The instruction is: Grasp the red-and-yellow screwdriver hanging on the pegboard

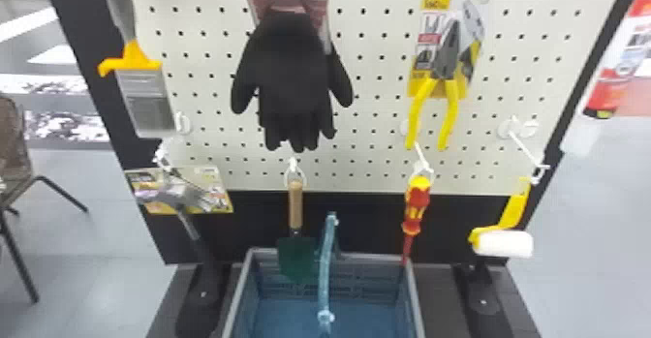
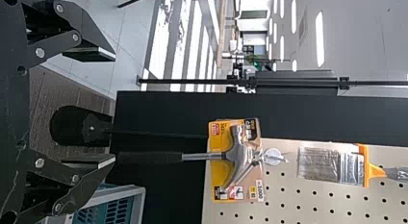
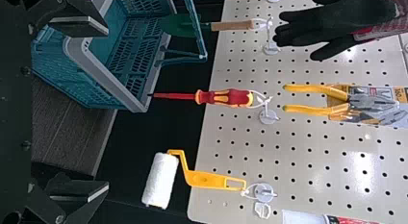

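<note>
Pegboard (image 1: 378,121) spanned the background. From its hook (image 1: 422,166), the red-and-yellow screwdriver (image 3: 231,97) hung lengthwise downward, tip lowest, ahead of the right tool (image 3: 108,107), the nearer one. Both it and the left tool (image 2: 115,107) stood open.

I see the red-and-yellow screwdriver (image 1: 416,205) hanging from a white pegboard hook, handle up, red shaft down.

gloves (image 1: 295,80) hang between brush (image 1: 145,99) and pliers (image 1: 449,56). trowel (image 1: 295,206) hangs below gloves, hammer (image 2: 235,156) below brush. roller (image 1: 503,242) hangs at right, crate (image 3: 101,72) sits low.
</note>
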`<state>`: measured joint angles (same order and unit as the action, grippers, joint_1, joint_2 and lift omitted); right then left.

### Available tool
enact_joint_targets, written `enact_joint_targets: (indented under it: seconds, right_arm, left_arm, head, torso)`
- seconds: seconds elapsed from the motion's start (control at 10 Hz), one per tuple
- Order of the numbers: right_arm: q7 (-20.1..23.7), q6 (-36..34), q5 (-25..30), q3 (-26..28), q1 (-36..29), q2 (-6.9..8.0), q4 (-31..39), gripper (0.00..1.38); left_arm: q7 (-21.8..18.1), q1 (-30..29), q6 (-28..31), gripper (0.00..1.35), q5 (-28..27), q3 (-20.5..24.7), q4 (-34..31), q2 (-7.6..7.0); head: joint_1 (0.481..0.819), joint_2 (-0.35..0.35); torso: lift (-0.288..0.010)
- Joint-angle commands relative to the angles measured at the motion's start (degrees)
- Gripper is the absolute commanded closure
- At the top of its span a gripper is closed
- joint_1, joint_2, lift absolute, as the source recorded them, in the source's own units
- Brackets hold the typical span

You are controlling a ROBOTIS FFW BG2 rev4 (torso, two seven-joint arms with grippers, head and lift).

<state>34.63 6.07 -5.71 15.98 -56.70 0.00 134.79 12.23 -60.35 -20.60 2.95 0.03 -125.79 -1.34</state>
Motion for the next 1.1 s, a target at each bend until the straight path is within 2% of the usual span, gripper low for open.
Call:
enact_joint_targets:
  seconds: [0.0,1.0]
  right_arm:
    - [0.0,0.1,0.0,0.0,-0.2,0.05,0.0,0.17]
    - [-1.3,1.5,1.0,0.0,-1.2,0.05,0.1,0.17]
  left_arm:
    - [0.0,-0.1,0.0,0.51,0.0,0.1,0.0,0.03]
    - [0.1,-2.4,-0.1,0.51,-1.6,-0.6,-2.0,-0.06]
  head:
    - [0.549,0.0]
    - [0.549,0.0]
  torso:
    - [-0.1]
    - [-0.1]
